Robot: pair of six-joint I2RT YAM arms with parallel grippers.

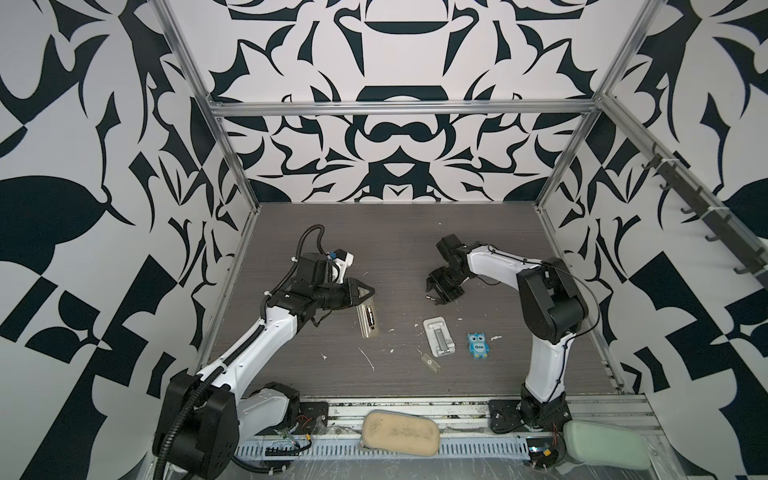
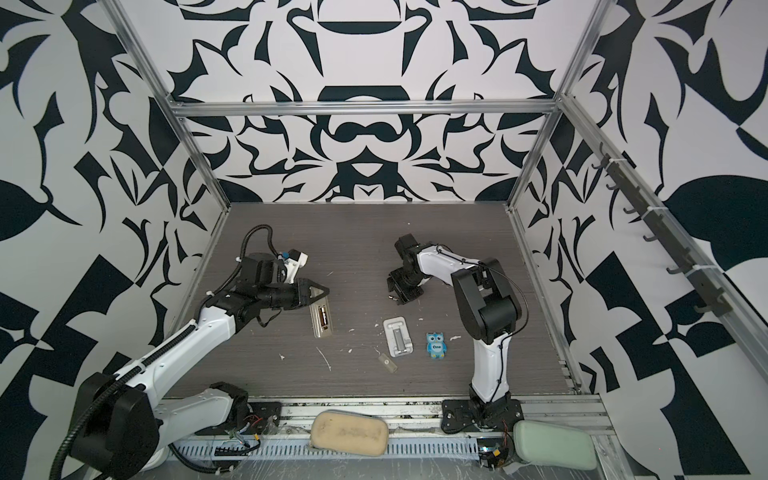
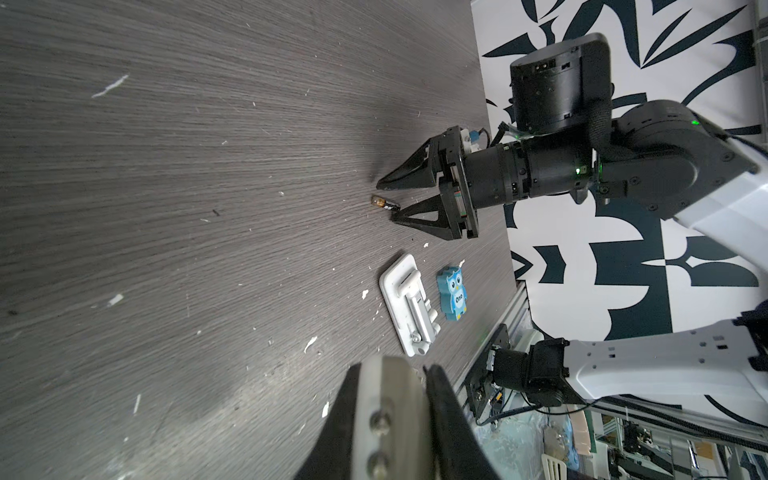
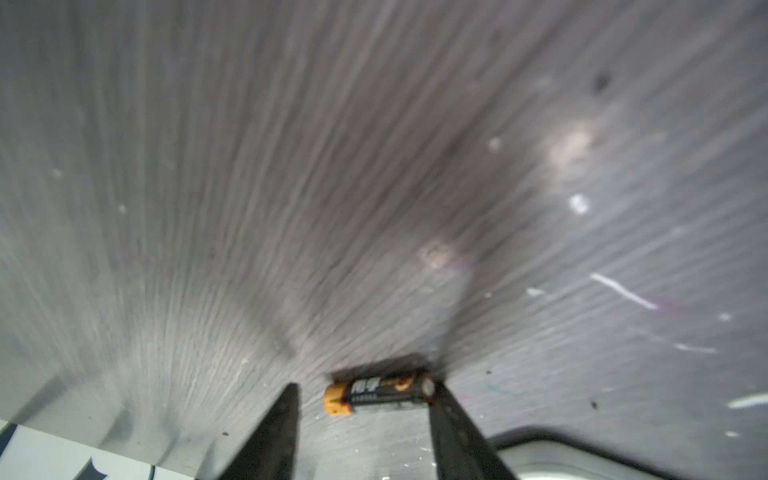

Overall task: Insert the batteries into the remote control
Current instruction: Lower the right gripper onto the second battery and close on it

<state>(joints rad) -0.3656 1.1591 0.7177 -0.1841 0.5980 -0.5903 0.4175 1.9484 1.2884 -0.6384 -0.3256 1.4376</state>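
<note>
The remote control [image 1: 368, 319] is held back-up above the table, left of centre, its battery bay open with a dark, brass-tipped shape inside. My left gripper [image 1: 371, 291] is shut on its far end; in the left wrist view the greyish body [image 3: 390, 415] fills the jaws. One of the batteries [image 4: 378, 392], dark with a gold end, lies on the table [image 4: 291, 208] between the fingers of my right gripper [image 4: 363, 386]. That gripper is open. One finger touches the battery's flat end and the other stands off the gold end. In both top views this battery [image 1: 430, 297] is right of centre.
A white ribbed stand [image 1: 438, 336] and a blue owl figure [image 1: 478, 345] lie nearer the front than the right gripper. A small translucent piece [image 1: 430, 362] rests in front of the stand. White scraps dot the table. Two pads [image 1: 399, 432] sit on the front rail.
</note>
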